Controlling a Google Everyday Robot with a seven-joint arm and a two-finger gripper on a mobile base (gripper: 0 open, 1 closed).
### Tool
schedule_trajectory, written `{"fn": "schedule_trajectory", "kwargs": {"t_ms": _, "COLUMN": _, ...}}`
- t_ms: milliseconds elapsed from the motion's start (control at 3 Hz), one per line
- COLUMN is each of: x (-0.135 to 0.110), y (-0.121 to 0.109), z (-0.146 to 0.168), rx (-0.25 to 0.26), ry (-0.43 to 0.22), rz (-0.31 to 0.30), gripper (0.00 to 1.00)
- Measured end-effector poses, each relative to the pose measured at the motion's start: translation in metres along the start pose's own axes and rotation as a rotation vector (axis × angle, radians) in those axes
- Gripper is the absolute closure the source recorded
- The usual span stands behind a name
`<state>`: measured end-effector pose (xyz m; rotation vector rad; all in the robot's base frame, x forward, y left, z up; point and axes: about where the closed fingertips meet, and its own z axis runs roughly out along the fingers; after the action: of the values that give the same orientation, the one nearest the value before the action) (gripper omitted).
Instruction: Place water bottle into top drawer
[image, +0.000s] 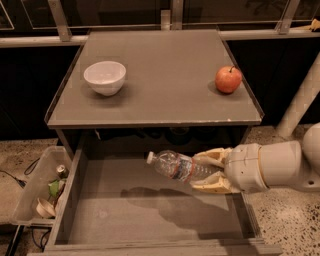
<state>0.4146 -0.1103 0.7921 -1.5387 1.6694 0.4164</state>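
**While it hangs over the open drawer, the bottle is clamped at its base end**

Because the bottle (177, 167) is thin, clear, ribbed plastic, it is probably light and a little springy. Hard squeezing would dent it, and the smooth wall could slip or twist between the fingers. How much water is inside cannot be told. The ribbed body gives the best hold. The gripper (200, 171) has it there, both fingers closed on the lower half, one above and one below.

The bottle is tilted, with its cap (150, 157) pointing left and down. It is in the air over the back right part of the drawer (150, 220), and its shadow falls on the grey floor beneath. Being round, it may roll once it is let go, so a low release looks wise.

The drawer holds nothing that would block it. The gripper's body is close to the drawer's right wall, and the front edge of the table (165, 100) overhangs the drawer's back. Those two are the likely places for a knock.

The bowl (105, 76) and apple (228, 79) sit up on the table, well apart from the bottle. A bin (35, 185) of trash stands just beside the drawer's left wall, away from the arm.
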Motion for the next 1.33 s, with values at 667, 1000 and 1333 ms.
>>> {"fn": "schedule_trajectory", "kwargs": {"t_ms": 667, "x": 0.066, "y": -0.004, "z": 0.062, "rx": 0.018, "ry": -0.04, "rz": 0.169, "gripper": 1.0}}
{"fn": "schedule_trajectory", "kwargs": {"t_ms": 1000, "x": 0.084, "y": -0.01, "z": 0.086, "rx": 0.017, "ry": -0.005, "rz": 0.188, "gripper": 1.0}}
{"fn": "schedule_trajectory", "kwargs": {"t_ms": 1333, "x": 0.094, "y": -0.011, "z": 0.11, "rx": -0.015, "ry": 0.028, "rz": 0.193, "gripper": 1.0}}
